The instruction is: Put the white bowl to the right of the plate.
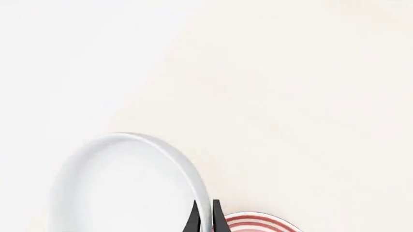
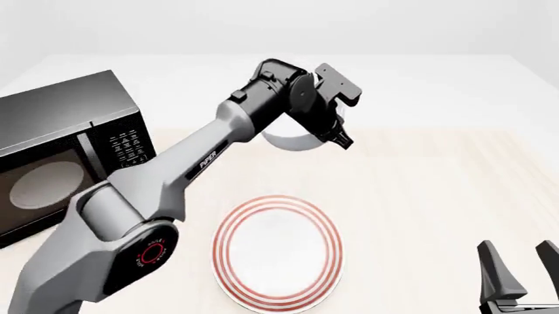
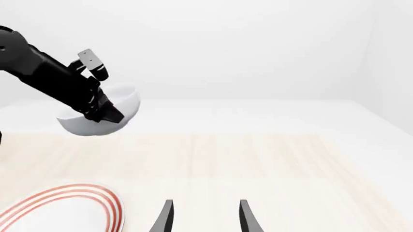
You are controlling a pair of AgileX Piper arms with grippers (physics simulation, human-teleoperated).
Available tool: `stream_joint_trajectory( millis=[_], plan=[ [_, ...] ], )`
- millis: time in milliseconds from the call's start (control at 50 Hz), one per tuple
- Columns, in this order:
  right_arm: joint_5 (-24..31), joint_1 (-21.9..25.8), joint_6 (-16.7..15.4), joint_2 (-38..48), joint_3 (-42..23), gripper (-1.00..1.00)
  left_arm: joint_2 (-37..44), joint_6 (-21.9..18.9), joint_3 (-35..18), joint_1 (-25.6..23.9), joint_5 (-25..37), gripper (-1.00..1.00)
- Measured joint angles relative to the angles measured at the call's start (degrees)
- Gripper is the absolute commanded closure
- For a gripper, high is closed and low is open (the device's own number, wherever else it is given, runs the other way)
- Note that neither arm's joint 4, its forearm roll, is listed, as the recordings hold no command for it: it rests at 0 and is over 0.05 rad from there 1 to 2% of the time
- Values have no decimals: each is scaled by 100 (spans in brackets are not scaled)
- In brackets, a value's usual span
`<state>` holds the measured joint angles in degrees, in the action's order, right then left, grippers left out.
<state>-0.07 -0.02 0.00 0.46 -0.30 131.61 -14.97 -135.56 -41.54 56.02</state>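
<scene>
The white bowl (image 2: 292,139) hangs above the table (image 2: 436,183) at upper centre of the front view, its rim pinched between the closed fingers of the left gripper (image 2: 341,139), slightly tilted in the right wrist view. The plate (image 2: 277,252) lies flat at lower centre, so the bowl sits beyond it and must travel toward the camera. The frame's right side shows bare table, with the right gripper (image 2: 517,269), fingers parted and empty, at the lower right corner; the microwave (image 2: 61,150) stands far left.
</scene>
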Motion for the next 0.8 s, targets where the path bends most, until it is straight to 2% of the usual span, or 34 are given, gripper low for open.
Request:
stream_joint_trajectory(
  millis=[120,200,540,800],
  plan=[
    [0,0,0,0,0,-100,107,75,-14,-298,-146,100],
    [0,0,0,0,0,-100,76,167,193,-481,-355,100],
    [0,0,0,0,0,-100,-331,623,1538,-1223,-1527,100],
    [0,0,0,0,0,-100,-460,960,2377,-1530,-2359,100]
  ],
)
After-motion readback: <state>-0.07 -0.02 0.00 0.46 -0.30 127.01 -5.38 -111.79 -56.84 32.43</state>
